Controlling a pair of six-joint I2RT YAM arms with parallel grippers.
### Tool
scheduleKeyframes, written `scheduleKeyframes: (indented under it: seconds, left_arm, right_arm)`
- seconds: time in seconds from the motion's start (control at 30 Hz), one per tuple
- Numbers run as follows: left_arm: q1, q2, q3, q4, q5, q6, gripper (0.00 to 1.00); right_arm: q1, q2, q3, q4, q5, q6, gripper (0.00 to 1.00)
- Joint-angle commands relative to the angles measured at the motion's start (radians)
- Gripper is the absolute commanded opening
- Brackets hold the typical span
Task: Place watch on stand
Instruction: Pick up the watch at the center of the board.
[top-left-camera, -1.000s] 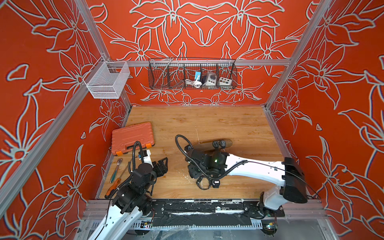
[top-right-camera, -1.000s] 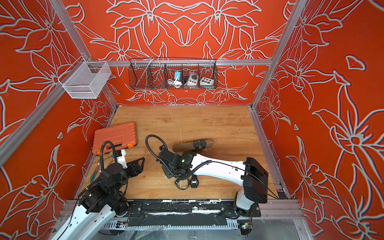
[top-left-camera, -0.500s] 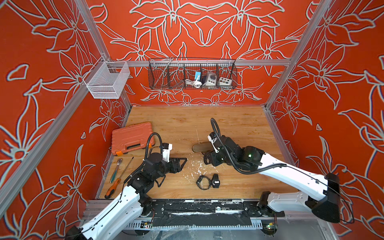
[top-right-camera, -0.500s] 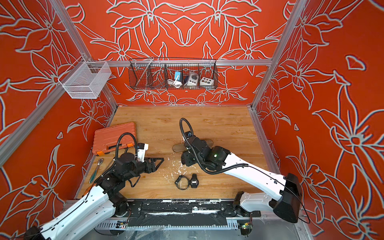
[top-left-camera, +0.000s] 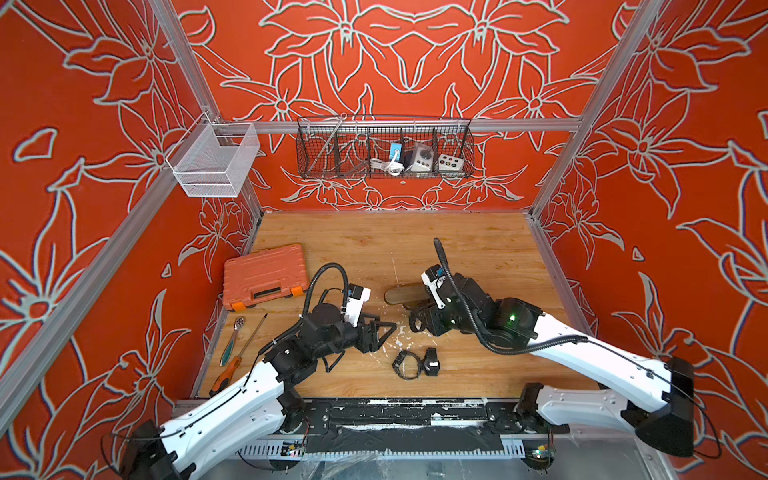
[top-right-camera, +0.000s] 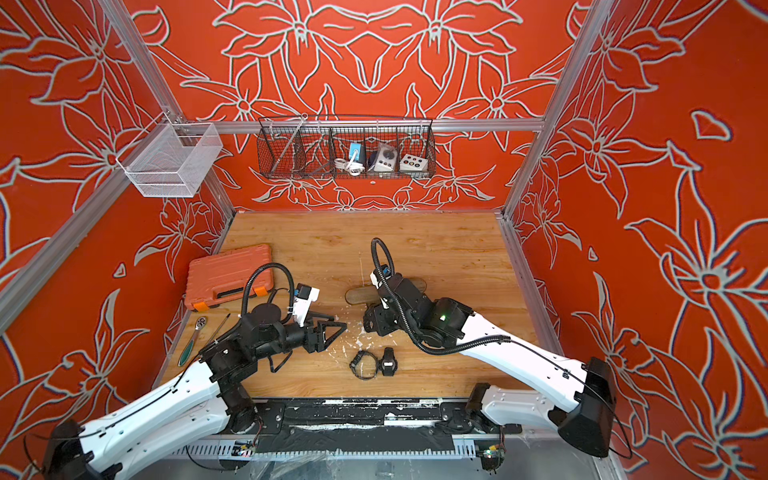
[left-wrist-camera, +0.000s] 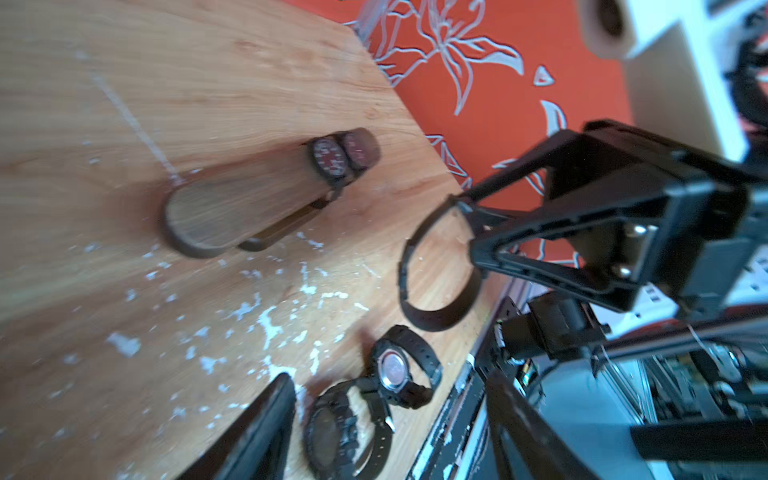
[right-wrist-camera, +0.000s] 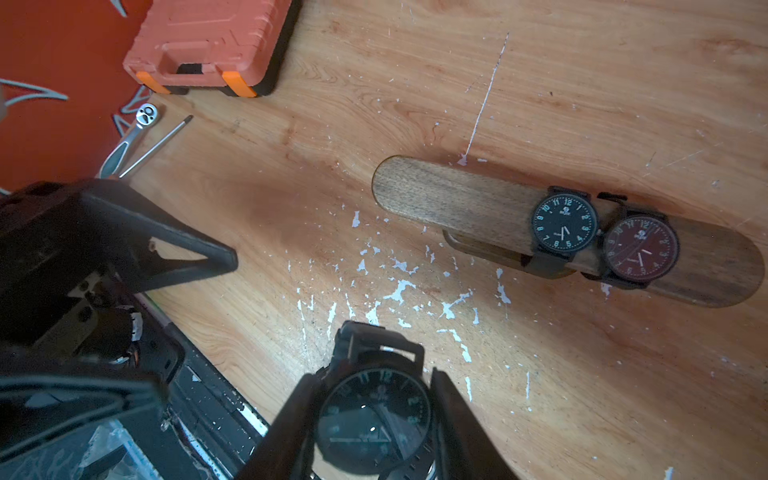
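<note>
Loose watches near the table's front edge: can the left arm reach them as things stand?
Likely yes. The open, empty left gripper points at the two loose watches, with only bare table between; the right gripper, holding another watch, sits farther back near the stand.

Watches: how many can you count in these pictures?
5 watches: two on the stand, one in the right gripper, two on the table near the front. Others may be hidden.
</note>
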Motion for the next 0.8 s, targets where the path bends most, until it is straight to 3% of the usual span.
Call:
scheduleKeyframes:
  seconds: [0.0, 0.4, 0.77]
  left_arm:
    - [-0.022, 0.054, 0.034, 0.058, -0.008, 0.049, 0.68]
    - [-0.072, 0.258, 0.14, 0.074, 0.01, 0.072, 0.57]
    - [-0.074, 0.357, 0.227, 0.03, -0.043, 0.078, 0.26]
  right_arm:
    - [-0.003, -0.038, -0.026, 0.048, -0.029, 0.004, 0.37]
    - [-0.003, -0.057, -0.058, 0.109, -0.079, -0.015, 0.38]
    - [-0.002, -0.082, -0.079, 0.131, -0.085, -0.037, 0.38]
